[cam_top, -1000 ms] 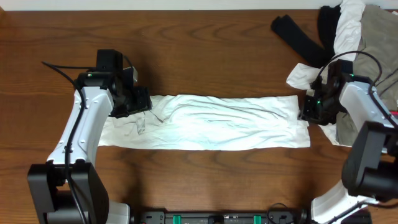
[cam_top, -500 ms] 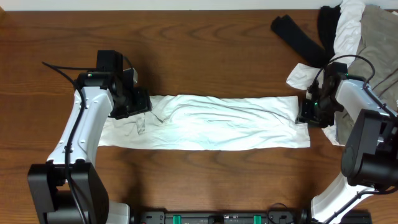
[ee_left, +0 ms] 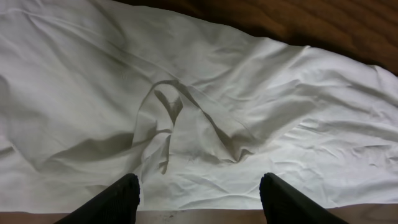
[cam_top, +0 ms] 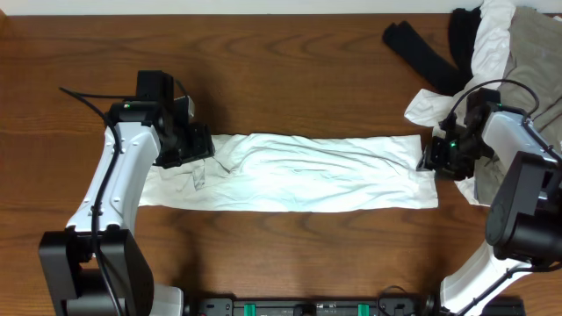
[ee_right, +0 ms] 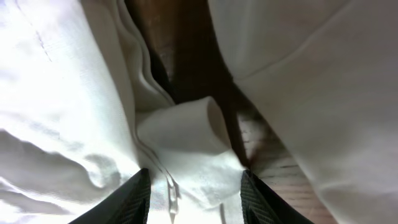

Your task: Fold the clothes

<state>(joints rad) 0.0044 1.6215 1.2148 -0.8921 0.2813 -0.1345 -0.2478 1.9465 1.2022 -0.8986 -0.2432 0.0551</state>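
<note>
Overhead: a dark wooden table [cam_top: 290, 79] fills the picture, with a pale strip [cam_top: 219, 7] along its far edge. The white shirt [cam_top: 307, 171] lies in a long flat band across the middle. A pile of clothes [cam_top: 514, 39], white, black and grey-khaki, sits at the far right corner and is cut off by the frame. The left gripper [cam_top: 200, 145] rests over the shirt's left end and the right gripper [cam_top: 432, 160] at its right end. More white fabric shows beside and under the right arm; whether it belongs to the shirt cannot be told. Against the earlier frames the shirt and left arm are unchanged, while the right arm's elbow has swung slightly outward.

Left wrist: the fingers [ee_left: 118, 199] stand wide apart above wrinkled cloth, with nothing between them. A corner of the table shows at top right.

Right wrist: the view is close and bright. The fingers [ee_right: 134, 199] stand apart with a rolled fold of white fabric [ee_right: 186, 143] between them; whether they pinch it cannot be told
</note>
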